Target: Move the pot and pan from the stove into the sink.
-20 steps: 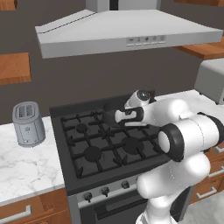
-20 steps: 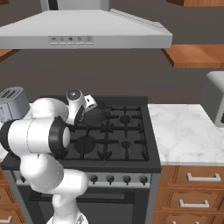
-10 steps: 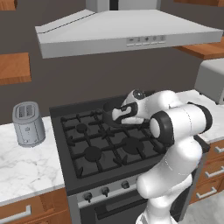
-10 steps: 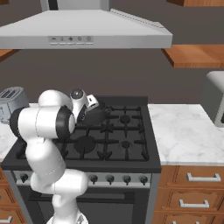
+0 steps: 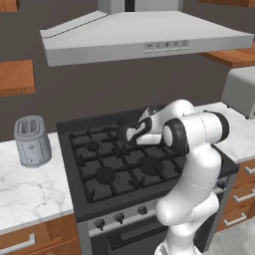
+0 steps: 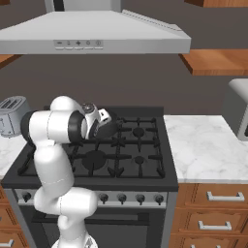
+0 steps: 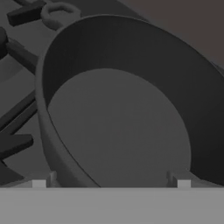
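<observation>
One dark grey pot [image 7: 122, 113] takes up most of the hand view, its round floor and tall inner wall open to the camera, with the stove [image 5: 107, 167] grates showing at the upper left of that frame. The pincer [image 7: 111, 180] has its two tips spread wide apart near the bottom edge, at the pot's near rim, holding nothing. In the left base view the pot [image 5: 125, 125] sits at the back of the stove, centre of the frame, with the white arm bent over it. A toaster [image 5: 31, 141] stands on the marble tabletop [image 5: 27, 184] at the left.
</observation>
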You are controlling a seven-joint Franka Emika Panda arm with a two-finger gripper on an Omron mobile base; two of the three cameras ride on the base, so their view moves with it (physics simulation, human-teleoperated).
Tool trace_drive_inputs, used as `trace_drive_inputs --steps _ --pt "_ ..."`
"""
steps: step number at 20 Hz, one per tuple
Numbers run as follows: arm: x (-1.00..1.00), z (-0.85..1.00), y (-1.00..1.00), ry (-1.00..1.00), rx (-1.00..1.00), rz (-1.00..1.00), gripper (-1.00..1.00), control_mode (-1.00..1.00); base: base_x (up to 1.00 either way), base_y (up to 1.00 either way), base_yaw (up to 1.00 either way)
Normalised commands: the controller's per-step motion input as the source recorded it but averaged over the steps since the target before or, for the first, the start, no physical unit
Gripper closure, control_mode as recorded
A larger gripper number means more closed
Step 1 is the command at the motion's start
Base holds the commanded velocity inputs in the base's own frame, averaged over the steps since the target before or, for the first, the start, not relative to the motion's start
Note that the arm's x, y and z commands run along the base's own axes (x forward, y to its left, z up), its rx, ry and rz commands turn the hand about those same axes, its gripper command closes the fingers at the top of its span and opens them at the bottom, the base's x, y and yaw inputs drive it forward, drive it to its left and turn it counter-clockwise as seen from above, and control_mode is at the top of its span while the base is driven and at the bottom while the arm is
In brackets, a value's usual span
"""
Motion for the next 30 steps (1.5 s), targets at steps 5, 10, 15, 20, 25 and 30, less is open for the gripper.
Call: trace_drive_inputs --steps 5,10,15,20,25,30 --pt "0.04 -0.32 0.00 0.00 -0.05 0.01 -1.00 -1.00 0.00 0.00 0.00" --pt "0.00 -0.07 0.00 0.00 -0.01 0.00 1.00 -1.00 0.00 0.00 0.00" --pt "0.00 0.00 0.00 0.00 0.00 0.00 1.00 -1.00 0.00 0.00 0.00" --pt "0.00 0.17 0.00 -0.02 0.01 0.00 1.00 -1.00 0.00 0.00 0.00" --pt "0.00 0.55 0.00 -0.01 0.04 -0.01 1.00 -1.00 0.00 0.00 0.00" --pt "-0.02 0.67 -0.04 0.00 0.06 -0.01 1.00 -1.00 0.00 0.00 0.00"
